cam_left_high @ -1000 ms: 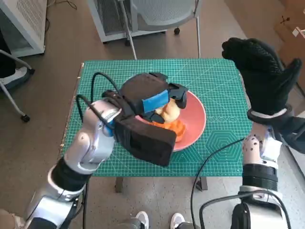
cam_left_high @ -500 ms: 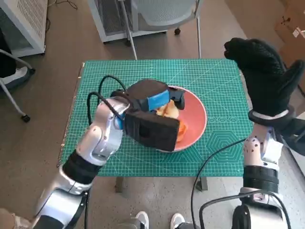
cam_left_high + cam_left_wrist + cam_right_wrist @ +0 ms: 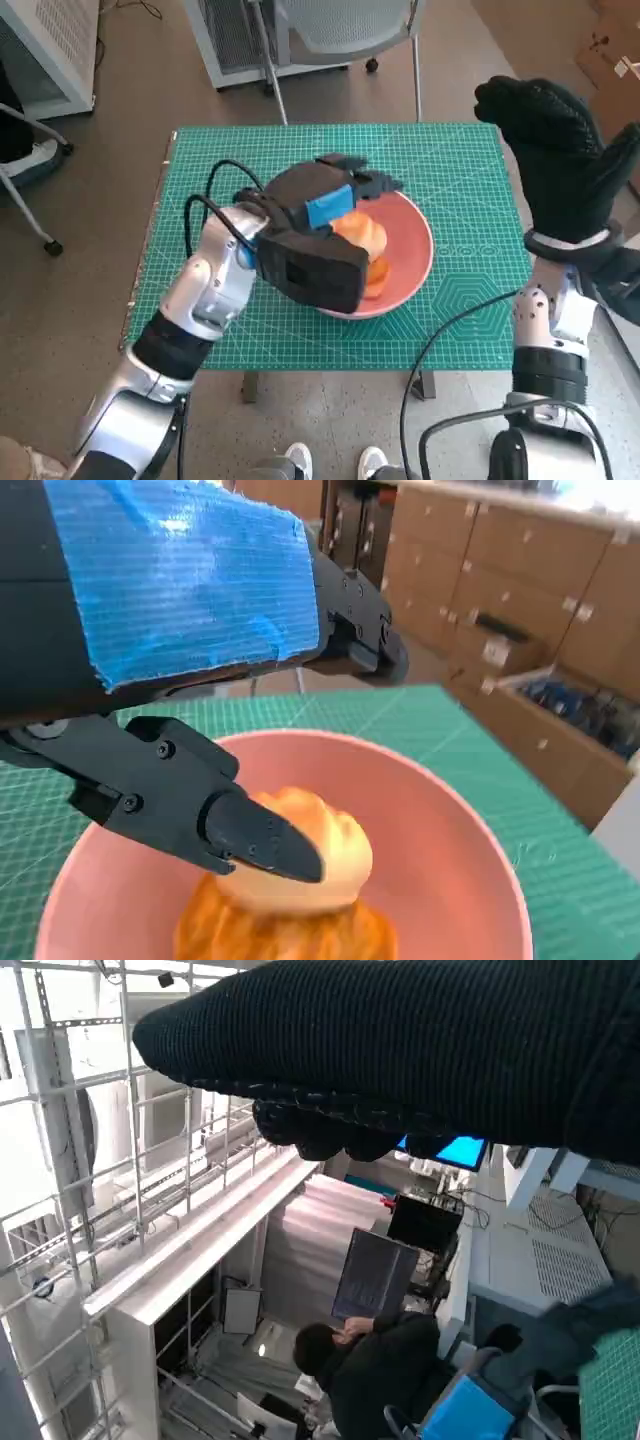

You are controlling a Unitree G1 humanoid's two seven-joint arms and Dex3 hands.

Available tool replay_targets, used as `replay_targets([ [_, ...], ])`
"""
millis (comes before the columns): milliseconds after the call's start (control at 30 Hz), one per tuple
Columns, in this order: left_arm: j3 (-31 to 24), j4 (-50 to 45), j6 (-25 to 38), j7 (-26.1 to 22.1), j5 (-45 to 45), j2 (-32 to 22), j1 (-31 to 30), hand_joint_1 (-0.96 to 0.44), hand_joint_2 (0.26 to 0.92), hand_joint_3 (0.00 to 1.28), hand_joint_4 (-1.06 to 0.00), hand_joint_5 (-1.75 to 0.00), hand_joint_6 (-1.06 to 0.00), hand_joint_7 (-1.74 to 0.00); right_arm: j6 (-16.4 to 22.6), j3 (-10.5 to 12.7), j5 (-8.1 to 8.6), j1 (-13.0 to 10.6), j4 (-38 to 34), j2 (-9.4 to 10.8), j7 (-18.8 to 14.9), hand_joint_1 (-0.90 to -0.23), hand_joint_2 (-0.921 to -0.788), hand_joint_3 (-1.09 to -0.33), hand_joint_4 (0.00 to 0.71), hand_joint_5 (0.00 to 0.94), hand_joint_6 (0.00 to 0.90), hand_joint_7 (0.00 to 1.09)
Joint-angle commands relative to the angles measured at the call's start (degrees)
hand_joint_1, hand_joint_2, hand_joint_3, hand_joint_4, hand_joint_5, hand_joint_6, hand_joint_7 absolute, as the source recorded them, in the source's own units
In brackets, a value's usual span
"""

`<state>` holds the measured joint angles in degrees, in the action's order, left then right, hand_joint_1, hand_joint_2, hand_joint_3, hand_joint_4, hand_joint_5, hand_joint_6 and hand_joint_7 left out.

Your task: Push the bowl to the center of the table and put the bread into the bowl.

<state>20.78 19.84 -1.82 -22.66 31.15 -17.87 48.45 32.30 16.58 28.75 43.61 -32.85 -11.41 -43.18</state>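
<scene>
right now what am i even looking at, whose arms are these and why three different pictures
These are the two arms of a humanoid robot at a small table covered by a green cutting mat. One picture looks down from its head; the other two come from cameras behind each wrist.

The left hand, black with blue tape, hovers over a pink bowl near the mat's middle. Its wrist view shows bread lying in the bowl, with one of the hand's fingers against it; whether it grips the bread is unclear.

The right hand, in a black glove, is raised beside the table and holds nothing. Its wrist camera points into the room, where a person sits.
</scene>
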Motion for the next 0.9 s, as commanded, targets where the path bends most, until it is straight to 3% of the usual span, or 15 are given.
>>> replay_targets([
  [33,-4.55,1.87,-2.13,-0.05,-6.84,0.5,-0.98,-0.81,0.92,0.2,0.0,0.0,-0.19,-0.02,-0.9,-0.19,-0.81,-0.38,-0.78,-0.54,0.4,-0.629,-0.921,-0.778,0.338,0.001,0.441,0.0],
  [433,-19.72,3.59,-7.11,-4.94,-32.05,2.79,-3.3,-0.82,0.921,0.39,0.0,0.0,-0.18,-0.01,-2.07,-0.29,-0.85,0.0,0.68,-0.92,1.01,-0.65,-0.921,-0.762,0.348,0.005,0.445,0.0],
  [700,-26.87,-1.07,-10.2,-2.98,-42.59,5.54,-6.69,-0.77,0.921,0.47,0.0,0.0,-0.17,0.0,-2.02,-0.39,-1.54,1.71,0.01,-1.64,2.04,-0.655,-0.921,-0.755,0.354,0.005,0.45,0.01],
  [900,-28.65,-5.31,-10.05,-0.14,-46.01,8.1,-8.46,-0.72,0.921,0.44,0.0,0.0,-0.16,0.0,-1.68,-0.69,-2.71,3.37,-1.52,-1.79,3.01,-0.666,-0.921,-0.75,0.359,0.006,0.452,0.01],
])
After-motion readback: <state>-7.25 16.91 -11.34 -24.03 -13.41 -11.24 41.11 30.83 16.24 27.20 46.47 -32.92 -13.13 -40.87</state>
